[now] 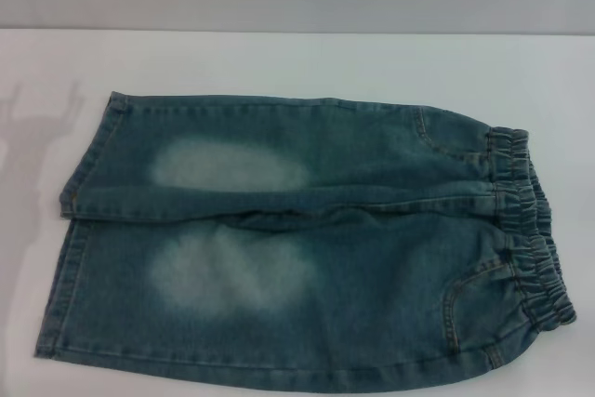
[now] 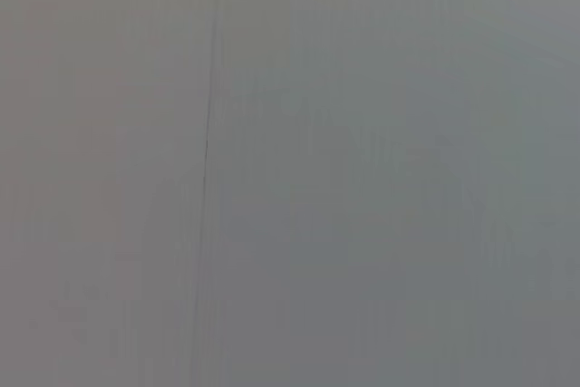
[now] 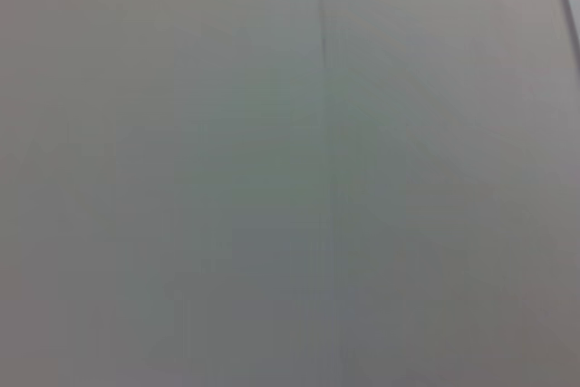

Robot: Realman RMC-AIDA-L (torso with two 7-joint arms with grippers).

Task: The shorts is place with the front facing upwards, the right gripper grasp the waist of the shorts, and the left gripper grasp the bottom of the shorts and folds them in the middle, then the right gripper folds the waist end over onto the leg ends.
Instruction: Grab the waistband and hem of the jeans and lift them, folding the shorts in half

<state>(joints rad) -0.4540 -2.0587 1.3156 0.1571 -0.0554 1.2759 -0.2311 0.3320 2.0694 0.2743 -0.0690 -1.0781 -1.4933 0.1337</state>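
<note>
Blue denim shorts (image 1: 297,230) lie flat on the white table (image 1: 279,58), front side up, seen in the head view. The elastic waist (image 1: 525,230) is at the right and the two leg ends (image 1: 74,230) are at the left. Pale faded patches mark each leg. Neither gripper shows in the head view. The left wrist view and the right wrist view show only a plain grey surface with a thin seam line, and no fingers.
The table's far edge (image 1: 297,32) runs across the top of the head view, with a grey wall behind it. Bare white tabletop lies beyond the shorts and along their left side.
</note>
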